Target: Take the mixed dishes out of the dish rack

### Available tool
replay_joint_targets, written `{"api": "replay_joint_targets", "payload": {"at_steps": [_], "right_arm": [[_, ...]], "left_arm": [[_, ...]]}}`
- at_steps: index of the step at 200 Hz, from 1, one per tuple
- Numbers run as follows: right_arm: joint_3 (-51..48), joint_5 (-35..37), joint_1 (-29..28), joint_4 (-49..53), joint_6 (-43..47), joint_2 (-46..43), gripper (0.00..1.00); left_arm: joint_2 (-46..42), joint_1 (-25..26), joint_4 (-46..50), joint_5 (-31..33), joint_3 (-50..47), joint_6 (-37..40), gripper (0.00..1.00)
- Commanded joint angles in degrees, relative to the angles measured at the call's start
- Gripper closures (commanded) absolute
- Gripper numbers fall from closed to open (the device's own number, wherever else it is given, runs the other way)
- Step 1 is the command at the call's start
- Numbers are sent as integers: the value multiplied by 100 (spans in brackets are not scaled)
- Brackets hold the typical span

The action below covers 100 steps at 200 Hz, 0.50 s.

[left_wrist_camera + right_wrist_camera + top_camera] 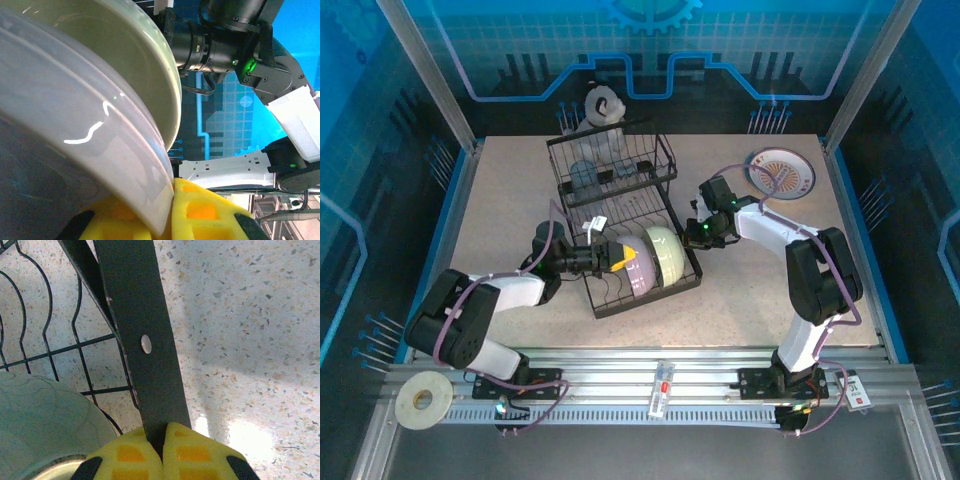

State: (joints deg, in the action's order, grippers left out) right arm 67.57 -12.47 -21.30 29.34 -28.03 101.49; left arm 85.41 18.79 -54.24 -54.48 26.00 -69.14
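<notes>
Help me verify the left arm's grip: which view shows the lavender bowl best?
The left wrist view: the lavender bowl is close up, its rim pinched in the left gripper. The top external view shows it small, standing on edge in the dish rack beside the pale green bowl.

The lavender bowl (75, 130) looks glossy and smooth, the dish rack (137, 315) matt black metal, the table (250, 315) speckled stone

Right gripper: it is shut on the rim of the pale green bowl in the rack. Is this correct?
Not correct. The right gripper is shut on the black edge strip of the dish rack, not on the rim of the pale green bowl. The right wrist view shows it.
</notes>
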Motion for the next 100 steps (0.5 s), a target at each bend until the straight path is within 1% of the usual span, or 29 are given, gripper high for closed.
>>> {"api": "replay_joint_targets", "payload": {"at_steps": [1, 31, 48, 64, 83, 100], "right_arm": [[63, -110, 110, 173, -402, 177, 100], [54, -133, 110, 134, -418, 181, 100], [53, -167, 108, 111, -438, 196, 100], [39, -189, 103, 68, -464, 219, 100], [54, -223, 89, 41, -484, 255, 100], [85, -223, 74, 37, -493, 280, 100]], "left_arm": [[222, 64, -511, -376, -165, -29, 100], [190, 70, -1210, -306, -299, -84, 100], [209, 81, -1799, -247, -388, -158, 100], [223, 81, -1953, -72, -455, -37, 100], [320, 98, -2099, -15, -438, 42, 100], [502, 114, -2591, 76, -460, -2, 100]]}}
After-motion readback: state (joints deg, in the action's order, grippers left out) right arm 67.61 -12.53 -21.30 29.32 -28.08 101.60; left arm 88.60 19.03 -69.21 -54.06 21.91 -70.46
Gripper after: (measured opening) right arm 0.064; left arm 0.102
